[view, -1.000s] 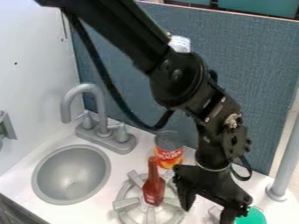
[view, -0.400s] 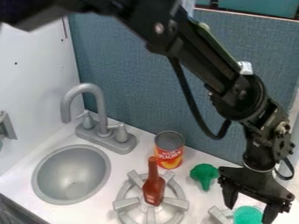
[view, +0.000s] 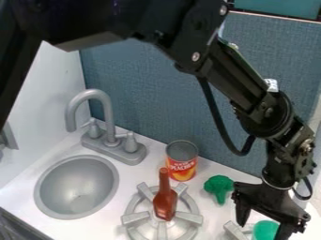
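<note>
Ball [view: 266, 230]: green, rounded, at the view's lower edge, over or beside the near burner [view: 234, 231]. No long axis can be made out. What it rests on cannot be told.

Gripper [view: 262, 228]: black, one, hanging over the ball. Released; fingers spread, nothing held. Line between the fingertips slants from upper left to lower right across the view. Ball lies in that gap as seen from the camera, closer to the right-hand finger, which overlaps its edge. Contact cannot be told, nor how far the tips stand above the ball.

Near burner: grey, partly seen, just to the left of the ball; one bar angled beneath the left-hand finger.

Broccoli [view: 219, 186]: green, toy, on the counter [view: 216, 171], up and left of the ball. Head toward the backboard, stalk toward the view's lower edge. Beside the gripper, outside the finger gap.

Can [view: 182, 161]: red and orange label, grey top, upright, farther left and nearer the backboard [view: 156, 89].

Bottle [view: 165, 204]: red-brown, neck up, standing on the far burner [view: 134, 218], well apart from the gripper.

Sink [view: 76, 188]: grey, round, left of the far burner. Faucet [view: 108, 115]: grey, behind the sink, spout curving over toward the left.

Arm [view: 251, 96]: black, slanting down from the upper left to the gripper.
</note>
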Tool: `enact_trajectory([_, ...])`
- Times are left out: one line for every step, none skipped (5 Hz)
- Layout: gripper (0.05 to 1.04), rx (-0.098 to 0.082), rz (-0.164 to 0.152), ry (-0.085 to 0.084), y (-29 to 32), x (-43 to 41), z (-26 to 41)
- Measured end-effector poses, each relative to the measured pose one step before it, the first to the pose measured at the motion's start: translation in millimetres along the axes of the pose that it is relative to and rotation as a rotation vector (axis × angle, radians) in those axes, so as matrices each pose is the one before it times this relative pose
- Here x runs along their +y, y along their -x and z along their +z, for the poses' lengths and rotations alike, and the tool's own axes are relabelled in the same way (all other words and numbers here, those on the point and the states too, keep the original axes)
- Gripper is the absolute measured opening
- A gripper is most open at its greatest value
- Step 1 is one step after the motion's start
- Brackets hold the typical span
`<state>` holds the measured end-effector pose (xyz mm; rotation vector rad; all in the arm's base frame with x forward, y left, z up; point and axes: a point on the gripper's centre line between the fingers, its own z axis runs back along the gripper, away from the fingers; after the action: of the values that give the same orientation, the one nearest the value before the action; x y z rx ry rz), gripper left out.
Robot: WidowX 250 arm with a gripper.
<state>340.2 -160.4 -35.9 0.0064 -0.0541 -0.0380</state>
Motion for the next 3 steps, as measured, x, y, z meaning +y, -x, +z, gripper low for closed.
enact_trajectory([1.0, 0.0181, 0.0076, -0.0022, 6.07, 8.83, -6.35])
enact_trajectory([0.958, 0.0166, -0.0085, 0.0149, 0.33, 2.01, -4.55])
enact_trajectory([0.811, 0.0365, -0.0178, -0.0119, 3.32, 2.72, -16.81])
